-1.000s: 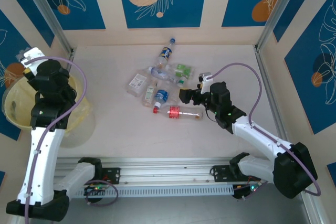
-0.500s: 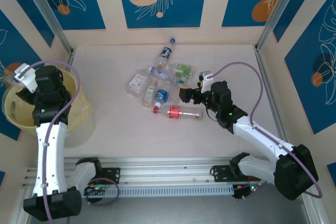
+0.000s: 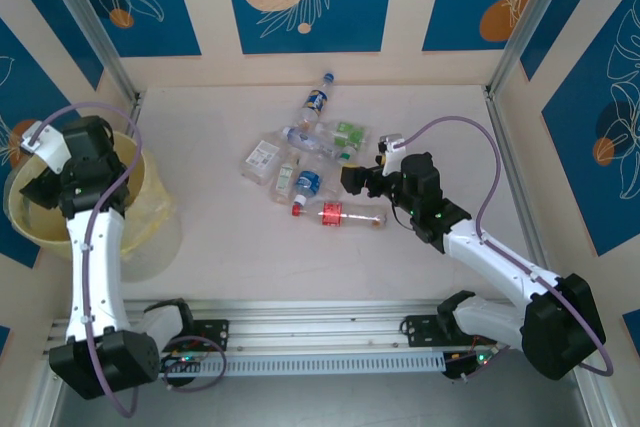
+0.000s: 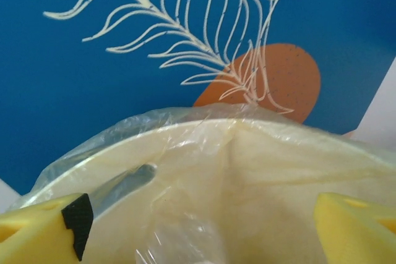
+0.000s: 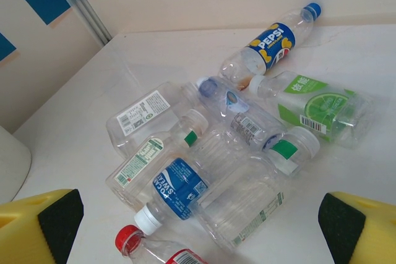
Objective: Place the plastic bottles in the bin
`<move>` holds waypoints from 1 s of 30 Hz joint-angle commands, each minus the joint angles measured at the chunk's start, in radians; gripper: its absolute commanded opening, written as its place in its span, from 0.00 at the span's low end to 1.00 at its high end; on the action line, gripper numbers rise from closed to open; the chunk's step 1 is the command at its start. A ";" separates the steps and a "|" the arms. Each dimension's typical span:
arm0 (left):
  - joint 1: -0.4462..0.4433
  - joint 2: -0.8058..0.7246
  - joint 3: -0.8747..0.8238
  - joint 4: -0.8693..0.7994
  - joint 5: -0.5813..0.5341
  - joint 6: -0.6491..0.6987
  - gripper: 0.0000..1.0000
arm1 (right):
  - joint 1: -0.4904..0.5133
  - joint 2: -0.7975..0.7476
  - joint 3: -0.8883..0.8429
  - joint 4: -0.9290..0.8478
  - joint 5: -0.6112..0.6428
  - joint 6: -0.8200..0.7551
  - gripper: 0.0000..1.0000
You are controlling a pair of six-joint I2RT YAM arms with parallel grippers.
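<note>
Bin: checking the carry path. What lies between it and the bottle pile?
Only bare table, in the top view; bin and bottle pile stand apart.

Top external: high above the near edge, looking down on the table (image 3: 230, 237).
Left wrist: close, apparently over the bin (image 4: 185, 131) rim, facing the wall (image 4: 74, 78).
Right wrist: low, near the plastic bottles (image 5: 179, 187); shared with top view.
</note>
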 commanded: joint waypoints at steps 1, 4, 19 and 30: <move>0.015 0.007 0.067 -0.048 0.061 -0.038 1.00 | 0.008 0.001 0.032 0.008 0.005 -0.024 1.00; 0.014 -0.007 0.068 -0.063 0.135 -0.059 1.00 | 0.008 0.004 0.028 0.010 0.005 -0.018 1.00; -0.048 -0.103 0.037 0.032 0.651 -0.095 1.00 | -0.004 0.081 0.067 -0.095 0.128 0.105 1.00; -0.259 -0.136 -0.053 0.259 1.064 -0.124 1.00 | -0.058 0.285 0.287 -0.413 0.089 0.363 1.00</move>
